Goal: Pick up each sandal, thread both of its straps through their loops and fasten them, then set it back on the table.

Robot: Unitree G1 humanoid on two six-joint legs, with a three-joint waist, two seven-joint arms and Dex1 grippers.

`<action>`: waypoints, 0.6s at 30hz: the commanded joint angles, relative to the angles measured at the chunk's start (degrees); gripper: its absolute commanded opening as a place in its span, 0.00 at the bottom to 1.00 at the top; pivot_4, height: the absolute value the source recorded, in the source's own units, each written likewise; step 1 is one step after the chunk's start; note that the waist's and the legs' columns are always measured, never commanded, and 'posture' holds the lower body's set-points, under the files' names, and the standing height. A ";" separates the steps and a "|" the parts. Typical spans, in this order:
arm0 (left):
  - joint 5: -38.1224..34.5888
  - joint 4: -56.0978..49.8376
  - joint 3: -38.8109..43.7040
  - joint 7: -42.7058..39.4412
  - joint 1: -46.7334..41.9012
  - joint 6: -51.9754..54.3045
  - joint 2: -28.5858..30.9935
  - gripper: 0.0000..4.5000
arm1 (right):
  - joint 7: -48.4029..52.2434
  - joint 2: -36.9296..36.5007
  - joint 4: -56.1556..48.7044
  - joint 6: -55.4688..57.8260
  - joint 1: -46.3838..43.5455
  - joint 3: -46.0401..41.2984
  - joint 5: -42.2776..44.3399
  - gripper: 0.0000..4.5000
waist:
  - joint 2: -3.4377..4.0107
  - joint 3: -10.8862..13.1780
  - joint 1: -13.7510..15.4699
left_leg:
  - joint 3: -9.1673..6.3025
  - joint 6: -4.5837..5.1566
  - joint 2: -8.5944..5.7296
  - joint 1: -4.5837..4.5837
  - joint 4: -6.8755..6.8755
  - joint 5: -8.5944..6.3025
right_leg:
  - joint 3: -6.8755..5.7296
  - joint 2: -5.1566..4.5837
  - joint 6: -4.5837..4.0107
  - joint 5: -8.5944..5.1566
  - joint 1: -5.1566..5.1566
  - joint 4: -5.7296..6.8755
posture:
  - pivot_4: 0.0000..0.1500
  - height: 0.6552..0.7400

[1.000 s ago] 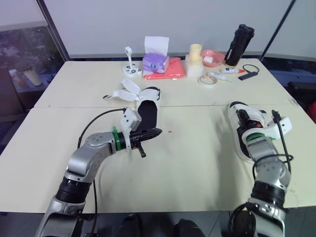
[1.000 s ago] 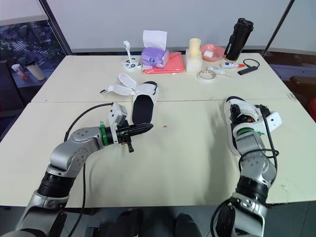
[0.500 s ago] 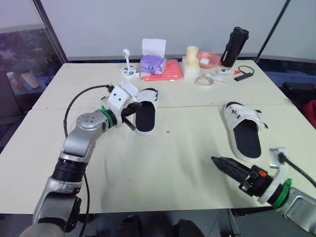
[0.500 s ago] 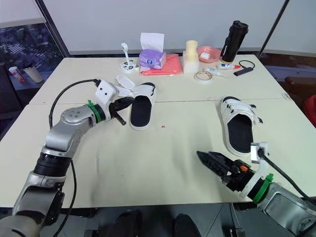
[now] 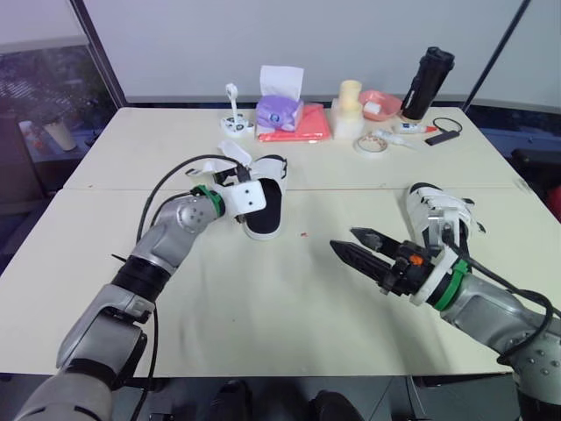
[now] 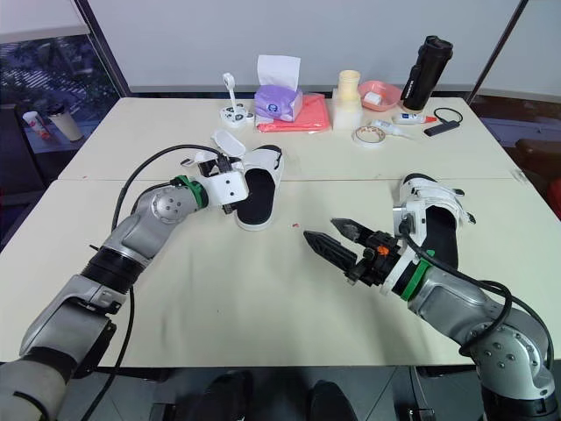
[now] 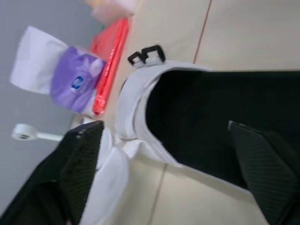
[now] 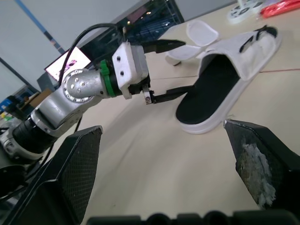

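Attention is shifting from one sandal to the other. Nearest the robot, the right gripper [image 5: 344,240] is hovering above the bare middle of the table [image 5: 289,324], its fingers spread and holding nothing, pointing toward 10 o'clock. A second ago it was sitting over the right sandal [image 5: 434,210], and it has since been swinging clear. That sandal is lying flat at the gripper's 3 o'clock with both bands crossing its top, so it is looking fastened and set down. Farther off, at 11 o'clock, the left gripper [image 8: 185,66] is reaching in at the left sandal [image 5: 264,200], having come round from the heel to the side. Its fingers are spread, one over the black footbed and one outside the white side wall, not yet pinching anything. This sandal's straps [image 5: 235,155] are splaying open toward 10 o'clock, so the threading here is still waiting to be done. Beyond, a tissue box [image 5: 279,112] and a black bottle [image 5: 427,79] are standing along the far edge
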 commanded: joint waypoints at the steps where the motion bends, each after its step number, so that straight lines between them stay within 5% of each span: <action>1: 3.96 5.21 -0.27 6.28 -4.13 -2.78 -2.47 0.99 | 0.97 0.80 1.12 -1.90 -1.98 0.99 -1.69 1.00 | 0.00 0.00 0.03 | 0.00 0.00 0.00 0.00 0.00 0.00 | 0.00 0.00 0.00 0.00 -0.02 0.04 | 1.00 1.00; 11: 13.39 37.32 -5.71 21.71 -19.33 -8.21 -12.71 0.99 | 0.01 4.58 4.67 -4.00 -5.35 3.27 -5.89 1.00 | -0.03 0.00 -0.04 | 0.00 0.00 -0.10 -0.21 0.08 0.01 | -0.03 0.00 0.01 0.01 -0.27 0.16 | 1.00 1.00; 14: 15.29 45.30 -7.27 25.16 -22.44 -7.89 -15.24 0.82 | -0.34 5.76 4.71 -4.35 -5.73 3.66 -6.81 1.00 | -0.03 0.00 -0.05 | 0.01 0.00 -0.11 -0.23 0.06 0.00 | -0.03 -0.01 0.01 0.01 -0.30 0.16 | 1.00 1.00; 18: 16.51 49.41 -8.14 27.69 -23.85 -8.18 -16.30 0.37 | -0.91 6.84 3.99 -4.75 -5.16 3.40 -7.47 1.00 | -0.03 0.00 -0.30 | 0.02 0.00 -0.11 -0.25 0.03 0.01 | -0.01 0.01 0.01 0.01 -0.40 0.23 | 1.00 1.00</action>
